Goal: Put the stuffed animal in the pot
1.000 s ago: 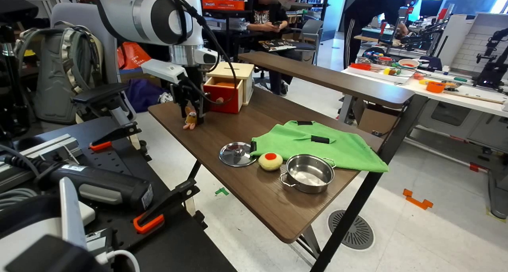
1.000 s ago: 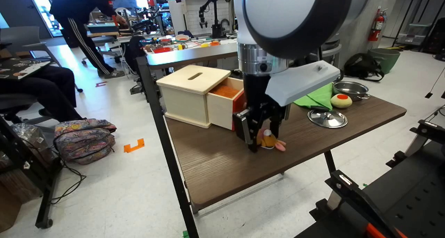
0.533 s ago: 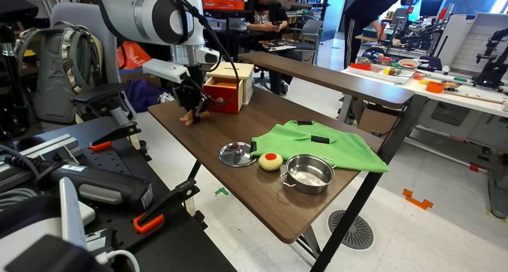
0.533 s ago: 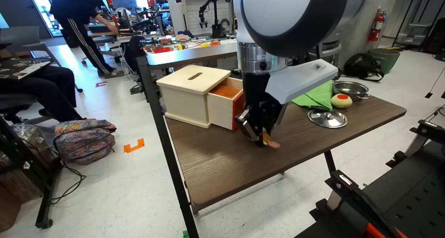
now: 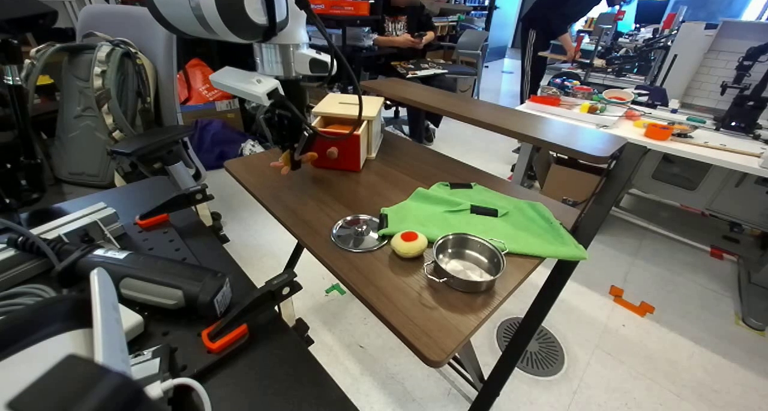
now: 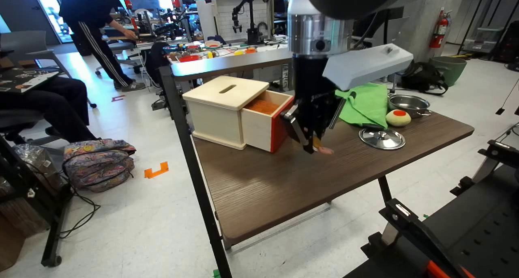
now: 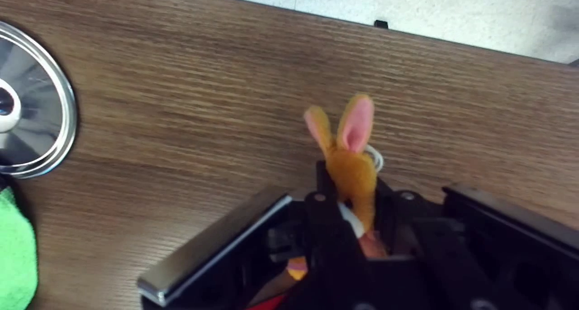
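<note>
We find a brown table (image 6: 275,188), pale floor (image 5: 354,351) separating it from a black bench (image 5: 270,369). The gripper (image 7: 353,183) is clamped on the stuffed animal (image 7: 353,165), above the table near a red-fronted drawer (image 5: 345,159). Table surface runs between them and the lid (image 5: 354,238); the pot (image 5: 468,264) stands near the table's end; green cloth (image 5: 516,228) overhangs one edge.

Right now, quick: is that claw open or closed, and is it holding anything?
Claw: closed, holding the orange, long-eared stuffed animal.
</note>
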Controlling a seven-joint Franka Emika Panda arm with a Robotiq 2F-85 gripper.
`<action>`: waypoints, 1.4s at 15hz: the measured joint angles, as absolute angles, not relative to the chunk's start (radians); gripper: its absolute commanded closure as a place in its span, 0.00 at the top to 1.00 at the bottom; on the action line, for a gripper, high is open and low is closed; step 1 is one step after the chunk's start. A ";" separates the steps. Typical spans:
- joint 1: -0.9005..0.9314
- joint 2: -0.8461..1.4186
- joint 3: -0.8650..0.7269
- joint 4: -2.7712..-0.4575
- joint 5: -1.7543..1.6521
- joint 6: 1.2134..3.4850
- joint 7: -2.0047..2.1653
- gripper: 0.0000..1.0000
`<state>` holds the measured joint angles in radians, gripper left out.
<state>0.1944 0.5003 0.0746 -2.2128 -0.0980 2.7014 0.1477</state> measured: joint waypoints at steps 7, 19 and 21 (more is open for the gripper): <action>0.103 0.280 0.080 -2.339 0.030 2.754 0.093 0.04; -0.181 0.246 0.052 -2.220 0.398 2.662 -0.208 0.04; -0.201 0.285 0.034 -2.176 0.399 2.635 -0.207 0.04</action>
